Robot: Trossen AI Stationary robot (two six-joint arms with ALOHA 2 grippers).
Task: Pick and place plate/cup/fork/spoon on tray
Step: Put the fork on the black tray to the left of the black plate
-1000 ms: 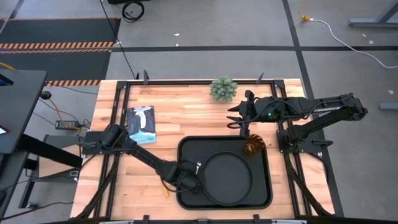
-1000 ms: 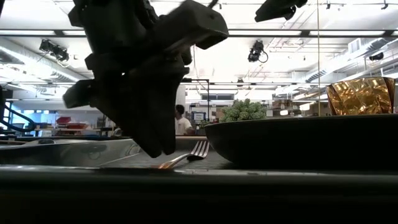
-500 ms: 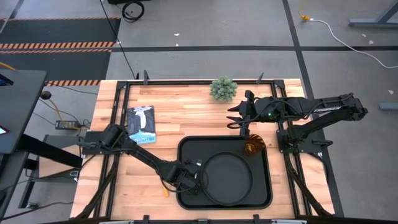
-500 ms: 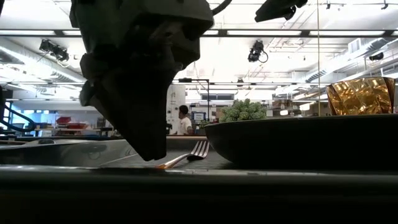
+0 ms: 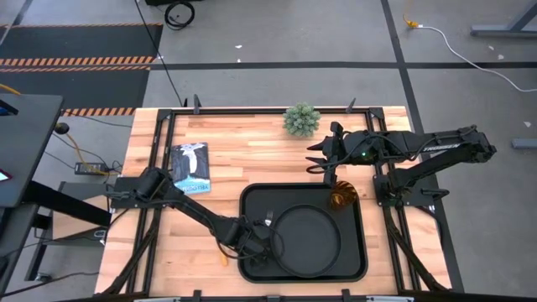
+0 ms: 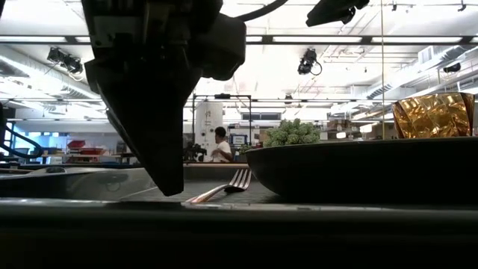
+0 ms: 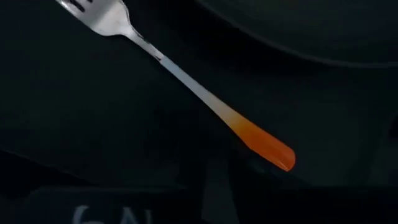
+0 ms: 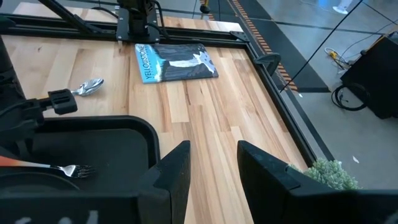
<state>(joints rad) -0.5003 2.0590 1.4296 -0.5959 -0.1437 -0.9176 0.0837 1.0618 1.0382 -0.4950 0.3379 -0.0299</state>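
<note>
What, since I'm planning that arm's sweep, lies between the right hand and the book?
Nothing: only bare wooden table separates the right hand from the book, shown in the high view.

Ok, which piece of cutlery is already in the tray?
The fork, with tines and an orange handle tip: it lies on the tray floor beside the plate. The spoon lies on the wooden table outside the tray.
</note>
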